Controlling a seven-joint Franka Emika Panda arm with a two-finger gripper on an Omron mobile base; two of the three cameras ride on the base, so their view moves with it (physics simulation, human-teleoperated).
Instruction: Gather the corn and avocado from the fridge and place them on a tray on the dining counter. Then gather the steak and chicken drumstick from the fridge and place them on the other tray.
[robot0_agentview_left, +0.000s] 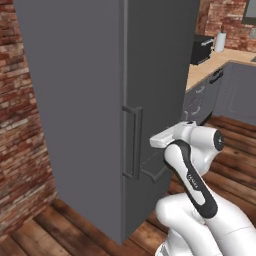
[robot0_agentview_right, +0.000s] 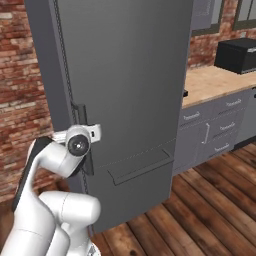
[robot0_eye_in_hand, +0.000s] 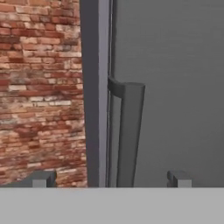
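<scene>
The tall grey fridge (robot0_agentview_left: 85, 75) (robot0_agentview_right: 130, 75) stands with its door shut. Its vertical bar handle (robot0_agentview_left: 132, 142) (robot0_agentview_right: 79, 114) (robot0_eye_in_hand: 131, 131) runs along the door's left edge. My gripper (robot0_eye_in_hand: 109, 179) is open and points straight at that handle, a short way off, with the bar lined up between the two fingertips (robot0_eye_in_hand: 41, 179). Nothing is held. In both base views my white hand (robot0_agentview_left: 165, 137) (robot0_agentview_right: 95, 132) hovers just beside the handle. The corn, avocado, steak, chicken drumstick, both trays and the dining counter are out of view.
A brick wall (robot0_agentview_left: 20, 125) (robot0_eye_in_hand: 39, 87) stands close on the fridge's left. A wooden counter with grey drawers (robot0_agentview_right: 215, 120) (robot0_agentview_left: 205, 95) runs to the right, carrying a black appliance (robot0_agentview_right: 237, 55) and a paper roll (robot0_agentview_left: 219, 42). The fridge's lower drawer handle (robot0_agentview_right: 142, 170) juts out.
</scene>
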